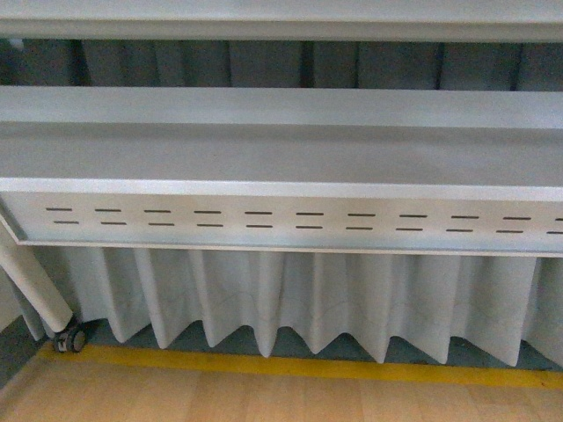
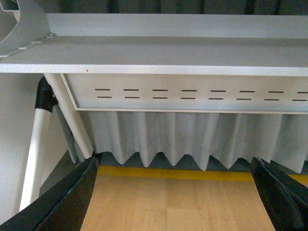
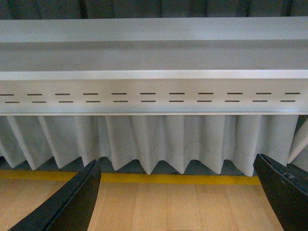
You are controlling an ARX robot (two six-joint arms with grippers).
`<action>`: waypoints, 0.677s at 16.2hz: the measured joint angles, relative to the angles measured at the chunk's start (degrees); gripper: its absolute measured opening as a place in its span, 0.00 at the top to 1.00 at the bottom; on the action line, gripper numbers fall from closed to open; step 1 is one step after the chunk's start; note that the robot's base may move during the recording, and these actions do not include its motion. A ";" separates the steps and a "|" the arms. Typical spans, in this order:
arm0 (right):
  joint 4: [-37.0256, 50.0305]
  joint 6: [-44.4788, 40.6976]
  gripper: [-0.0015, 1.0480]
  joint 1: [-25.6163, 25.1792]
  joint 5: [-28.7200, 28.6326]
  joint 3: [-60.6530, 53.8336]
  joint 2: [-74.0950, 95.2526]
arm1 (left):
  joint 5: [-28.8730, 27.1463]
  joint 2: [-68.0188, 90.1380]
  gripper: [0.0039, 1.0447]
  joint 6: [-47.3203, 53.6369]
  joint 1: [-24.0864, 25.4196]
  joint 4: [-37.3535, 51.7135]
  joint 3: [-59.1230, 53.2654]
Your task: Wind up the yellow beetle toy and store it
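Before the table (image 2: 168, 53), left gripper (image 2: 174, 192) and right gripper (image 3: 177, 192) hover, spread wide.

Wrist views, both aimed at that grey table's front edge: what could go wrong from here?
No toy shows in any view, so any reach would be blind. The open left pincer and right pincer hang low before the table; moving forward could strike its edge. A table leg stands near the left one.
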 joint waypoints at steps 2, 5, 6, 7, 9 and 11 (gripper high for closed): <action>-0.11 0.00 0.06 0.00 0.00 0.00 0.00 | 0.00 0.00 0.06 0.00 0.00 -0.13 0.00; -0.02 0.00 0.06 0.00 0.00 0.00 -0.02 | 0.09 0.00 0.06 0.00 0.00 0.00 0.00; 0.04 0.00 0.06 0.00 -0.02 0.00 0.00 | 0.00 0.00 0.06 0.02 0.00 0.04 0.00; 0.04 0.00 0.06 0.00 0.00 0.00 0.00 | 0.00 0.00 0.06 0.02 0.00 0.04 0.00; 0.04 -0.02 0.06 0.00 -0.02 0.00 0.00 | 0.00 0.00 0.06 0.00 0.00 0.07 0.00; 0.04 0.00 0.06 0.00 -0.04 0.00 0.00 | -0.02 0.00 0.06 -0.02 0.00 0.09 0.00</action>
